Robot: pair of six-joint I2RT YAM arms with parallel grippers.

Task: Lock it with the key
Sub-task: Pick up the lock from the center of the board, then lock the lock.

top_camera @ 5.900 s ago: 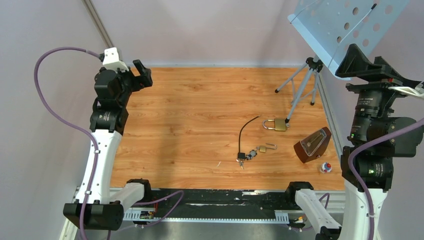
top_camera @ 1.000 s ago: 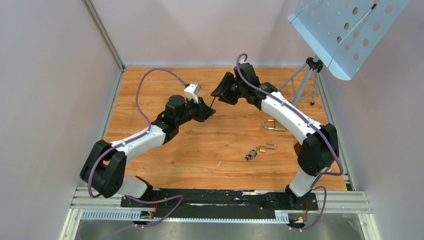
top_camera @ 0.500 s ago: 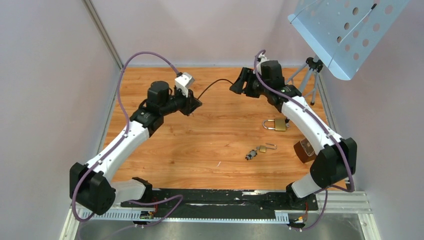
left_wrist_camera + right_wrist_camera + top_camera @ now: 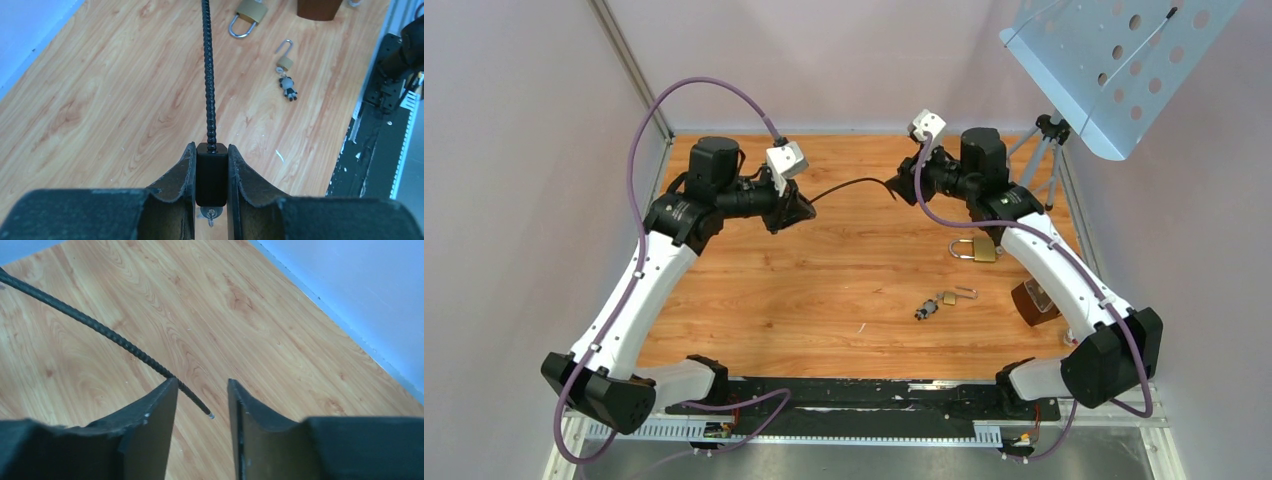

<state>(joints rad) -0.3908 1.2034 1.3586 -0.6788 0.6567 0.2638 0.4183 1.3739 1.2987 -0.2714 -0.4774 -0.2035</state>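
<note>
My left gripper (image 4: 211, 148) is shut on the black body of a cable lock (image 4: 211, 172), held above the wooden table. A small silver key (image 4: 211, 214) pokes out under the lock body. The lock's black ribbed cable (image 4: 849, 184) arcs from my left gripper (image 4: 799, 208) across to my right gripper (image 4: 902, 185). In the right wrist view the cable's free end (image 4: 209, 414) lies between the fingers of my right gripper (image 4: 202, 382). Those jaws stand apart and do not pinch it.
A brass padlock (image 4: 976, 249) lies at the right. A small open padlock (image 4: 948, 297) with a small figurine keyring lies nearer the front. A brown wooden box (image 4: 1030, 298) sits partly behind my right arm. A tripod (image 4: 1044, 140) carries a perforated music stand (image 4: 1114, 50) at the back right.
Both grippers have moved toward each other and toward the front, the left going right and the right going left. The cable now spans between them. The right jaws have narrowed round its free end.
</note>
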